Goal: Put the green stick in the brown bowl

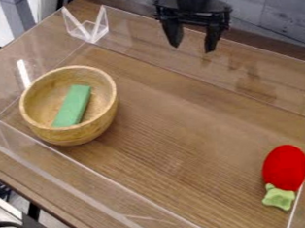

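Wood-grain planks make up the desk [182,124], fenced by low clear acrylic walls [108,201] that catch the light along their edges. At about nine o'clock on it lies the green stick [73,104], a flat, plain light-green rectangular block, resting inside the brown bowl [36,126] and running slightly diagonally across the bowl's floor, nearly as long as the hollow is wide. The bowl is round, thick-walled, pale wood with visible grain.

Outward from there, at roughly twelve o'clock, the hand [195,38] hangs well apart from the bowl, its dark fingers spread wide and pointing down, with nothing between them. Far off at four o'clock sits a matte red strawberry-like toy [284,166] with a small pale-green stem [277,197], touching neither bowl nor hand.

With the stick lying in the bowl, the task looks complete. The remaining risks seem slight: a sweep low toward nine o'clock could clip the bowl's thick rim and slide it, since smooth wood on smooth wood gives little grip; a careless descent could also strike the acrylic wall behind the hand.
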`<state>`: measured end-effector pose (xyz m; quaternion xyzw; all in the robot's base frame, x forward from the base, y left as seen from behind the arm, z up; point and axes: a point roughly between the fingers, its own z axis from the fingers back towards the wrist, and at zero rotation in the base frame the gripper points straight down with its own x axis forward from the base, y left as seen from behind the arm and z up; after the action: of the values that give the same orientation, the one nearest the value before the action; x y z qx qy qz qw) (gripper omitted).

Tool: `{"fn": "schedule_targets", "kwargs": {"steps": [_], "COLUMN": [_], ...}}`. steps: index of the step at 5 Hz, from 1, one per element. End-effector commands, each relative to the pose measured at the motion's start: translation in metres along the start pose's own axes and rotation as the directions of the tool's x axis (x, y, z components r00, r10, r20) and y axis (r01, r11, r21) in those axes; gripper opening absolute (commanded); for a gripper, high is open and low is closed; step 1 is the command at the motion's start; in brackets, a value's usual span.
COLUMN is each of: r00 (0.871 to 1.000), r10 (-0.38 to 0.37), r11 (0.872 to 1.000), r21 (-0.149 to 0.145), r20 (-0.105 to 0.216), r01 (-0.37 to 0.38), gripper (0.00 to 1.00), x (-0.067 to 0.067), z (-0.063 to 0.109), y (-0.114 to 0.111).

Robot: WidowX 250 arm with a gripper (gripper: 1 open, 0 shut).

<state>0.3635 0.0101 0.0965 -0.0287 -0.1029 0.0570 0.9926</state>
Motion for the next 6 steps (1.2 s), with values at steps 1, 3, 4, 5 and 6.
{"fn": "schedule_targets", "kwargs": {"steps": [1, 3, 4, 5, 6], "r00": [0.996, 0.995, 0.998, 0.999, 1.000], "r10": [-0.002, 0.055, 0.046, 0.041, 0.028], "r11": [1.000, 0.998, 0.998, 0.999, 0.999], "r21": [0.002, 0.024, 0.028, 0.029, 0.031], "r20": [0.092, 0.078, 0.050, 0.026, 0.003], "r01": [0.002, -0.057, -0.048, -0.042, -0.028], "gripper": [1.00, 1.00, 1.00, 1.00, 1.00], "x": [0.013, 0.007, -0.001, -0.008, -0.015], "z": [0.026, 0.014, 0.012, 0.011, 0.010], "y": [0.005, -0.001, 0.001, 0.002, 0.010]}}
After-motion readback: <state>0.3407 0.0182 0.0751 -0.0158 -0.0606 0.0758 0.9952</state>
